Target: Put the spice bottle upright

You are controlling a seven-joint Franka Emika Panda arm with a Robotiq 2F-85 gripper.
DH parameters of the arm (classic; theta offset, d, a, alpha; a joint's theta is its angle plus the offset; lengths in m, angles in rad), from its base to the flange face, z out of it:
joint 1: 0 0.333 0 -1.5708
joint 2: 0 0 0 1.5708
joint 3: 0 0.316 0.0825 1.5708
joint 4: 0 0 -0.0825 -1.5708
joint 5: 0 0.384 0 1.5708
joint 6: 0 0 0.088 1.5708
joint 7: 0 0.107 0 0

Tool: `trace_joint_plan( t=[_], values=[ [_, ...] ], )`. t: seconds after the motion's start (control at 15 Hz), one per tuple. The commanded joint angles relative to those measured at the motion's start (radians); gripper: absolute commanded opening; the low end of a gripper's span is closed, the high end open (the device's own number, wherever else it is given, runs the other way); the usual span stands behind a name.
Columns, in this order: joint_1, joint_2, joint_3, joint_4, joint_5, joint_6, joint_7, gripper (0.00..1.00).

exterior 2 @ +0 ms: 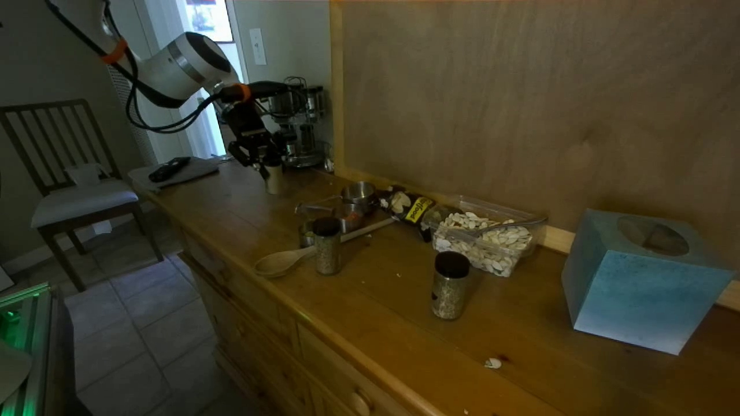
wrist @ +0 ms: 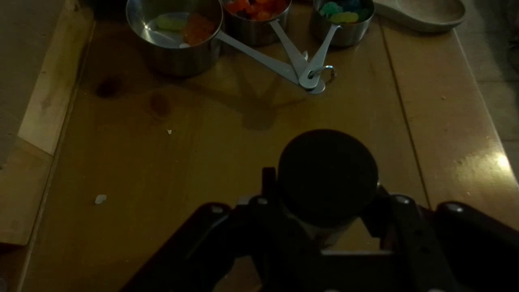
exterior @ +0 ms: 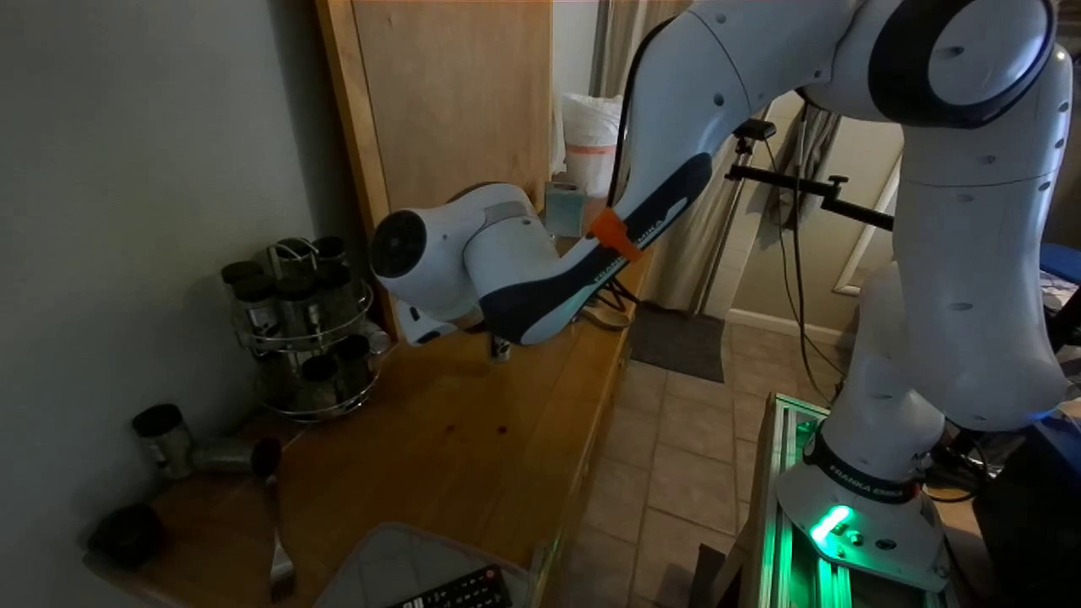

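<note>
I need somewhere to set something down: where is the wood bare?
Bare: between the rack and mat, and between the tissue box and its nearest jar. Crowded: around the cups, with spoon, bag and tub close by. The hand and bottle occupy another spot.

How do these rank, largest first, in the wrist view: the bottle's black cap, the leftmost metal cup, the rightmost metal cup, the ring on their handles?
1. Black cap and leftmost metal cup: too close to rank, the cap being nearer the camera.
2. Rightmost metal cup.
3. Ring on their handles.
</note>
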Motion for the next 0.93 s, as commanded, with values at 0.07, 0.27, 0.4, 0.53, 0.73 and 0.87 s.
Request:
trace_joint_plan(
  t=[0.07, 0.27, 0.4, 0.53, 0.73, 0.87],
  values=[
    [0.001, 0.068, 0.017, 0.048, -0.082, -0.027, 0.030, 0.61],
    [0.009, 0.071, 0.023, 0.058, -0.114, -0.049, 0.035, 0.79],
    [0.013, 0.047, 0.032, 0.057, -0.128, -0.058, 0.036, 0.87],
    [0.014, 0.015, 0.046, 0.056, -0.126, -0.075, 0.034, 0.99],
    [-0.006, -0.059, 0.078, 0.039, -0.047, -0.069, 0.006, 1.00],
    [-0.039, -0.124, 0.099, 0.014, 0.079, -0.034, -0.040, 1.00]
  ],
)
